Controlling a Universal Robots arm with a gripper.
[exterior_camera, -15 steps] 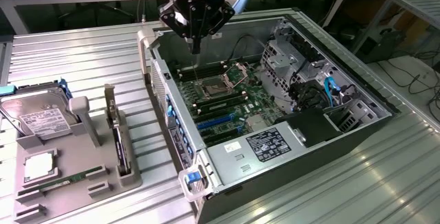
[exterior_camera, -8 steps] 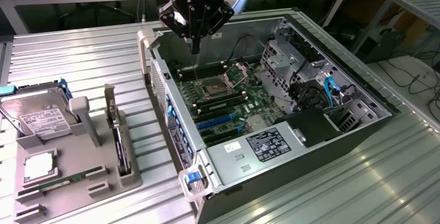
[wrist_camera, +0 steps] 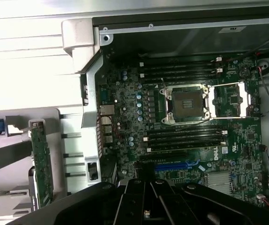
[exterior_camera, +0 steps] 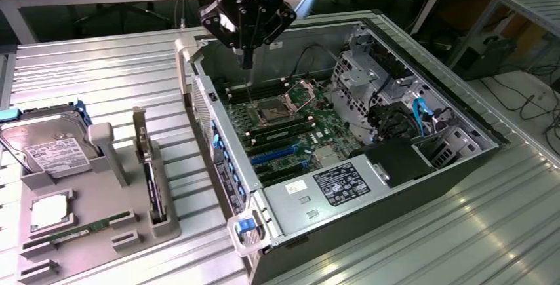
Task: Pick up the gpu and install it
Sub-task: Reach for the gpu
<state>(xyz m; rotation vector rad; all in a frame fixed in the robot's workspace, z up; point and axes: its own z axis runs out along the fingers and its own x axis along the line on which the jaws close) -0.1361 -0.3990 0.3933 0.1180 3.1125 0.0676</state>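
1. Gripper (exterior_camera: pixel 248 59) closed, empty, hanging over case (exterior_camera: pixel 350 246) near its far edge.
2. GPU (exterior_camera: pixel 151 167) upright on edge in holder (exterior_camera: pixel 109 196), along holder edge nearest case.

Thin flat green circuit-board gpu card (exterior_camera: pixel 153 187) (wrist_camera: pixel 41 164) with silver metal end bracket, parked on edge.
I see it standing upright in a slot of the grey holder tray (exterior_camera: pixel 114 196) on the ribbed metal table (exterior_camera: pixel 88 69), outside the open computer case (exterior_camera: pixel 203 105), near its side wall, bracket end up.
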